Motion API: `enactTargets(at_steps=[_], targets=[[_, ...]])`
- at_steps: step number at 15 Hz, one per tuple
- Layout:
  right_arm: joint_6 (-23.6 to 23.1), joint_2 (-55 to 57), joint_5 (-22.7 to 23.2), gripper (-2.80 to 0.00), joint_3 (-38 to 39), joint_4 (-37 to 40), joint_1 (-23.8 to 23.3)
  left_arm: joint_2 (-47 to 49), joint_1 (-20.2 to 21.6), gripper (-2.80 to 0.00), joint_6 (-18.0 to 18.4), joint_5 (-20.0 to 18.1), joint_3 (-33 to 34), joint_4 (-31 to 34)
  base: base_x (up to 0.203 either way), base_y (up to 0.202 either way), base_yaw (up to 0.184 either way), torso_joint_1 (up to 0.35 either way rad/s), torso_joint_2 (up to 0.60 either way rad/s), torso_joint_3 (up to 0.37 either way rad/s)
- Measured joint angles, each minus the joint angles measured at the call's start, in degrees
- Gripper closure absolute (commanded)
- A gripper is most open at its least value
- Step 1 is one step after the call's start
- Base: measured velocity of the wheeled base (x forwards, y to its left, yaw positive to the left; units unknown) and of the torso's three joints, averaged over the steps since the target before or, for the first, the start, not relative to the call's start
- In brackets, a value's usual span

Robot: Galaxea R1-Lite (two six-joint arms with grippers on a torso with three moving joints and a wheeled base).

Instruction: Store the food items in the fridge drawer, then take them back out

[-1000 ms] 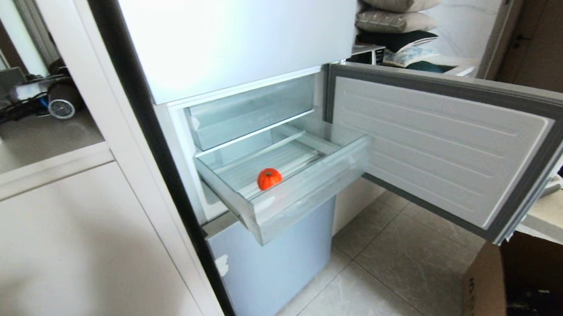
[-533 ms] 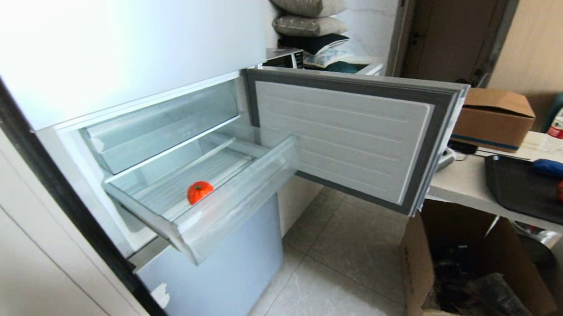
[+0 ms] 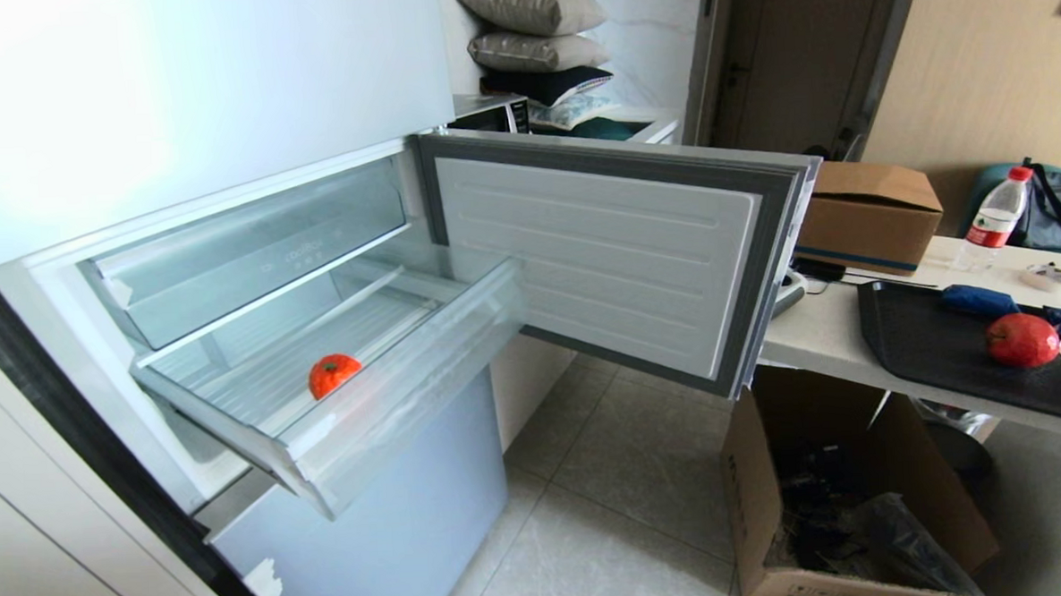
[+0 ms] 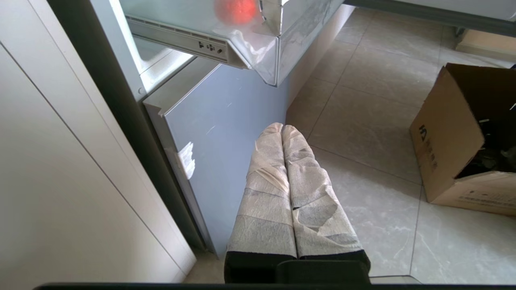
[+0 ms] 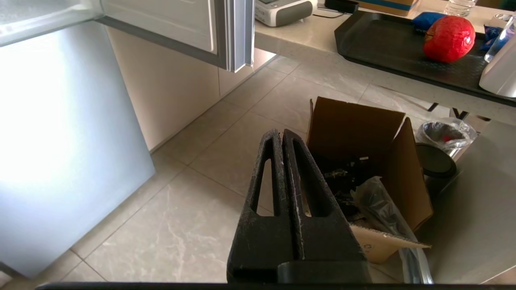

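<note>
Two grippers closed, empty, over tiled floor (image 3: 646,472) | tangerine (image 3: 332,375) in fridge drawer (image 3: 410,402)

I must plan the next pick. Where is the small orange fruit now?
In the head view the small orange fruit lies at left, inside the pulled-out fridge drawer, near its front lip, below the upper clear bin.

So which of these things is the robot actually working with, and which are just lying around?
For the job:
- tangerine
- fridge drawer, pulled out
- red fruit on the black tray, probably

Just lying about:
- open cardboard box
- water bottle
- pillows
</note>
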Motion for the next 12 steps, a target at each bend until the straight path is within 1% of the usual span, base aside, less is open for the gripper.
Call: enactTargets(at_steps=[1, 3, 6, 7, 9, 12], targets=[[0.05, 0.04, -0.53, 0.0, -0.85, 0.12, -0.03, 0.0, 0.0, 0.0, 0.02, -0.02, 0.0, 0.0, 0.0, 0.0, 0.0, 0.0, 0.0, 0.0], [1.29, 1.42, -3.18, 0.0, -5.55, 1.07, -0.07, 0.0, 0.0, 0.0, 0.02, -0.02, 0.0, 0.0, 0.0, 0.0, 0.0, 0.0, 0.0, 0.0], [4.97, 11.07, -6.86, 0.0, -14.84, 3.59, -1.75, 0.0, 0.0, 0.0, 0.02, 0.0, 0.0, 0.0, 0.0, 0.0, 0.0, 0.0, 0.0, 0.0], [6.99, 16.31, -7.83, 0.0, -17.85, 3.55, -3.44, 0.0, 0.0, 0.0, 0.02, -0.02, 0.0, 0.0, 0.0, 0.0, 0.0, 0.0, 0.0, 0.0], [10.79, 28.25, -8.75, 0.0, -21.85, 0.93, -7.9, 0.0, 0.0, 0.0, 0.02, -0.02, 0.0, 0.0, 0.0, 0.0, 0.0, 0.0, 0.0, 0.0], [15.41, 48.22, -9.58, 0.0, -24.53, -8.98, -14.38, 0.0, 0.0, 0.0, 0.02, 0.0, 0.0, 0.0, 0.0, 0.0, 0.0, 0.0, 0.0, 0.0]])
